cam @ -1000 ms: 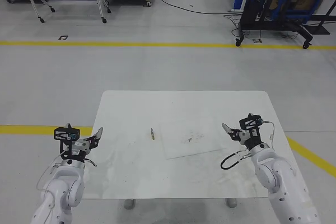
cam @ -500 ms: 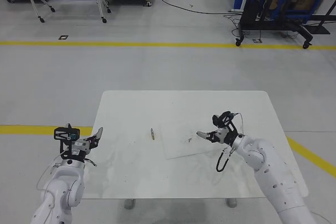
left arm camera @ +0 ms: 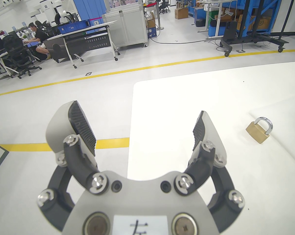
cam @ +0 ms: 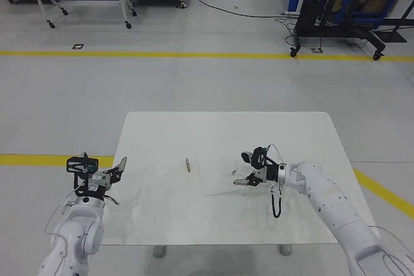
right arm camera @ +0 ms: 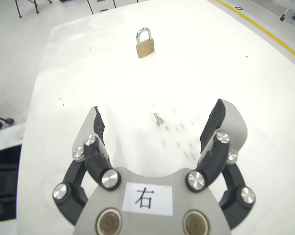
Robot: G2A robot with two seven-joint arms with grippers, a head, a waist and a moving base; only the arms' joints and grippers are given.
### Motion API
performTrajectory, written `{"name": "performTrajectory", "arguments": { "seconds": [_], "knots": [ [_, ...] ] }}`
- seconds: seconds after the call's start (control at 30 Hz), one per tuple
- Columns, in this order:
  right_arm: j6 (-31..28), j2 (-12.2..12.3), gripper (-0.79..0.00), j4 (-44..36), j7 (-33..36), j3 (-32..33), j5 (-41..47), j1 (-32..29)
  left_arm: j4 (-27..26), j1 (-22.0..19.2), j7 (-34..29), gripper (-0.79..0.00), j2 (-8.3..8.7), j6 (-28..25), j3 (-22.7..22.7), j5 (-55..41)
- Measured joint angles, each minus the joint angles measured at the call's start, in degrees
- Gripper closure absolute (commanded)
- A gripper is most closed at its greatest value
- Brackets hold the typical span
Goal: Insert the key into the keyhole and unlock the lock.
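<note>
At the table's (cam: 228, 124) left edge the left gripper (cam: 119, 170) hangs partly over the floor, its ribbed fingers (left arm camera: 80, 123) spread wide with nothing between them. Further in, left of the table's middle, the small brass lock (cam: 188, 165) sits on the white top with its steel shackle closed; from the left wrist view it appears tilted (left arm camera: 258, 130), well apart from that gripper. Right of centre the key (right arm camera: 158, 119) lies flat on the table. The right gripper (cam: 241, 170) hovers just to the right of the key, jaws wide and empty, pointing toward the lock (right arm camera: 145, 43), with the key in line between its fingertips (right arm camera: 157, 106).
</note>
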Motion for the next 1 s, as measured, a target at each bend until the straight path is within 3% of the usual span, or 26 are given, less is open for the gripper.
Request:
{"name": "performTrajectory", "arguments": {
  "seconds": [0.3, 0.5, 0.73, 0.9, 1.0],
  "knots": [
    [1.25, -0.96, -0.640, 7.28, -11.47, -6.65, -9.35, 4.83, 0.00, 0.00, 0.00, -0.785, 0.00, 0.00, 0.00, 0.00],
    [2.41, -2.13, -0.388, 9.87, -14.40, -9.45, -11.27, 7.11, 0.00, 0.00, 0.00, -0.785, 0.00, 0.00, 0.00, 0.00],
    [3.47, -3.24, -0.237, 12.44, -15.56, -11.74, -12.30, 8.96, 0.00, 0.00, 0.00, -0.785, 0.00, 0.00, 0.00, 0.00],
    [4.03, -3.72, 0.000, 14.35, -16.44, -12.78, -12.80, 9.81, 0.00, 0.00, 0.00, -0.785, 0.00, 0.00, 0.00, 0.00],
    [4.19, -3.79, 0.000, 15.32, -17.11, -13.14, -13.23, 10.34, 0.00, 0.00, 0.00, -0.785, 0.00, 0.00, 0.00, 0.00]
  ]
}}
